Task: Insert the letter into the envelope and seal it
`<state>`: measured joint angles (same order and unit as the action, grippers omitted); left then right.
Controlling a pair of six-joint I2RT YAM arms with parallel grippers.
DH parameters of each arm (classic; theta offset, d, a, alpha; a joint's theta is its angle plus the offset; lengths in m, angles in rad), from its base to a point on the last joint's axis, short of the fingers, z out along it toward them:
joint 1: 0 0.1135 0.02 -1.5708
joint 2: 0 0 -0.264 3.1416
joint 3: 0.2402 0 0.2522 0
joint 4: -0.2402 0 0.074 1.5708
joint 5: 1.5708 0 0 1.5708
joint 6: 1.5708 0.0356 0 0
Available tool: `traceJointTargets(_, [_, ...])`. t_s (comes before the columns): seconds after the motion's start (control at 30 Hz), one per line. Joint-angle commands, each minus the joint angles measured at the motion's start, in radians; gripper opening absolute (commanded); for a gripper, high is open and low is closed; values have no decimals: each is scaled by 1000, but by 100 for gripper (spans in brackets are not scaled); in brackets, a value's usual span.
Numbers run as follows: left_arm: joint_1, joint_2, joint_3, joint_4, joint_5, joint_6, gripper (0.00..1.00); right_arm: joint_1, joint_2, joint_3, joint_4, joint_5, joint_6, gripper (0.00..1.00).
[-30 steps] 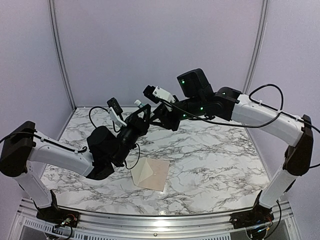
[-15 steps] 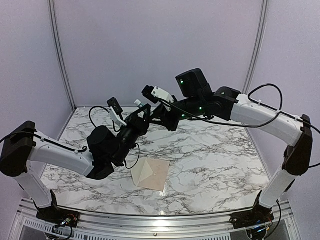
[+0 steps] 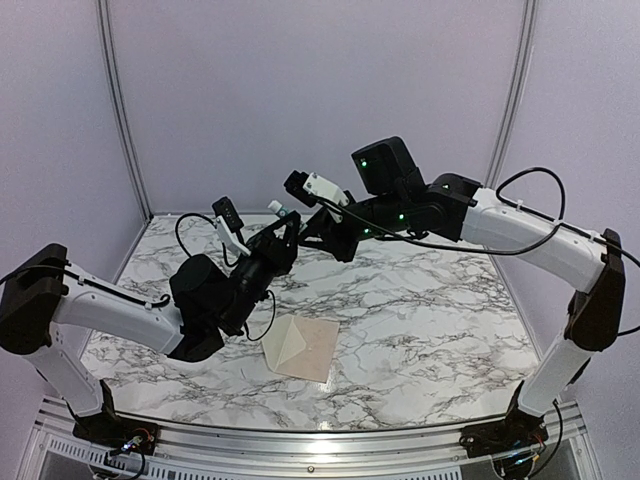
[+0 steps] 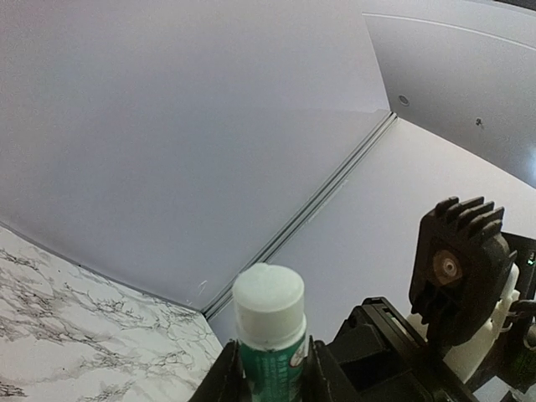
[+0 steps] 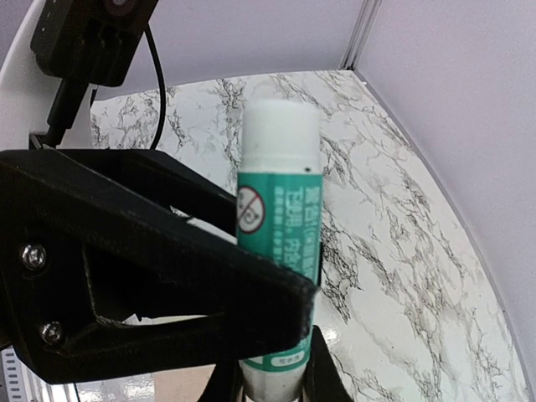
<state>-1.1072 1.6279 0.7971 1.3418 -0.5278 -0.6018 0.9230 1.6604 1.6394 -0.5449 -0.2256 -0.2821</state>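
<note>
1. Letter (image 3: 318, 348) and envelope (image 3: 283, 345) lie together on the near middle of the marble counter (image 3: 430, 300). They are near the black wrist joint (image 3: 200, 305) of the left arm. The peach sheet shows on the right side and the cream triangular flap on the left.
2. Seen from above, the two papers touch or overlap. The view is too small to tell whether the sheet sits inside the envelope.
3. Both arms reach in over the far half of the counter and meet in the air, well apart from the papers.
4. A glue stick (image 5: 279, 243) with a green body and a white end is held up where the arms meet. It stands upright in both wrist views.
5. The right fingers (image 5: 322, 387) are closed on the stick's lower end, one on each side.
6. The left fingers (image 4: 228, 381) stand close against either side of the green body. I cannot tell whether they press it or only flank it. In the right wrist view one of them crosses in front of the stick and hides part of its label.
7. The right wrist camera (image 4: 459, 268) sits just beside the stick in the left wrist view. The left wrist camera (image 5: 92, 33) and a black cable (image 5: 156, 84) show in the right wrist view.
8. Lilac wall panels (image 3: 320, 100) stand at the back of the counter.
</note>
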Motion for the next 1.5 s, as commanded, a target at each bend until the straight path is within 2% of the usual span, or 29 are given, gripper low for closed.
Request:
traceJointTargets(0.0, [2, -26, -4, 39, 6, 15, 26, 6, -2, 23, -3, -3, 2, 3])
traceJointTargets(0.2, [8, -20, -1, 54, 49, 27, 3, 5, -1, 28, -12, -26, -3, 3])
traceJointTargets(0.23, [10, -19, 0, 54, 64, 28, 0, -3, 2, 33, -22, -67, -4, 3])
traceJointTargets(0.3, [13, -19, -3, 54, 94, 27, 0, -42, 6, 47, -46, -244, -5, 3])
traceJointTargets(0.43, [15, -28, -21, 54, 134, 22, 0, -169, 26, 54, -68, -772, 49, 4])
traceJointTargets(0.5, [15, -31, -26, 54, 149, 17, 0, -215, 29, 23, -27, -956, 103, 4])
traceJointTargets(0.63, [18, -26, -19, 54, 194, 17, 0, -259, 35, -42, 88, -1162, 252, 7])
traceJointTargets(0.73, [19, -23, -16, 54, 200, 18, 0, -266, 14, -129, 316, -1227, 460, 15])
traceJointTargets(0.83, [23, -25, -13, 54, 198, 14, 0, -266, -4, -146, 332, -1209, 466, 28])
traceJointTargets(0.97, [24, -31, -14, 54, 181, 17, 0, -266, -23, -106, 118, -1062, 281, 44])
traceJointTargets(1.07, [24, -35, -16, 54, 156, 22, 0, -240, -48, -78, -5, -754, 115, 47])
traceJointTargets(1.23, [24, -34, -22, 54, 97, 15, 0, -156, -95, -103, -11, -250, 16, 49])
traceJointTargets(1.37, [24, -31, -25, 56, 60, -2, 0, -106, -105, -90, 8, -40, -11, 53])
traceJointTargets(1.47, [24, -26, -24, 57, 50, -9, 0, -74, -83, -45, -3, 29, -30, 53])
